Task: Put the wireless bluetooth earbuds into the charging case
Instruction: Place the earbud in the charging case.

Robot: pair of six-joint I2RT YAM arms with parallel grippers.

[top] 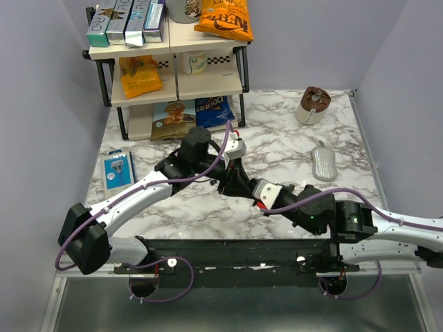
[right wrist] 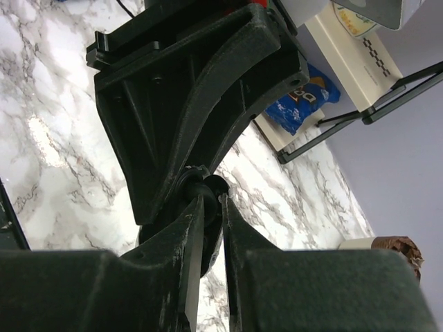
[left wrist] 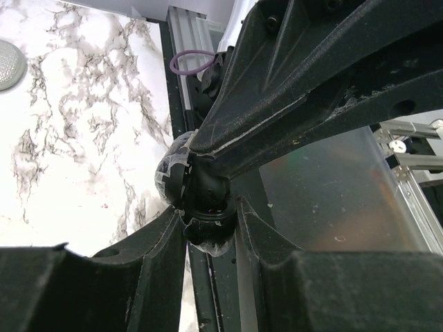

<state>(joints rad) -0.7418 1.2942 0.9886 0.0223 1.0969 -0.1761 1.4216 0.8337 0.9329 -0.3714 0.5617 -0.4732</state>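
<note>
My left gripper (left wrist: 208, 218) is shut on a small round black charging case (left wrist: 206, 197) with a clear film on it, held above the marble table. My right gripper (right wrist: 213, 197) meets it from the other side. Its jaws are almost closed on a tiny black piece, apparently an earbud, pressed against the case (right wrist: 188, 185). In the top view both grippers, left (top: 230, 174) and right (top: 239, 187), touch tip to tip at mid-table, and they hide the case. A second earbud is not visible.
A three-tier shelf (top: 173, 45) with snack bags and boxes stands at the back left. A blue Doritos bag (top: 213, 111) lies on its bottom tier. A blue-white package (top: 118, 171) lies at the left, a grey oval pad (top: 323, 162) and a brown cup (top: 313, 105) at the right.
</note>
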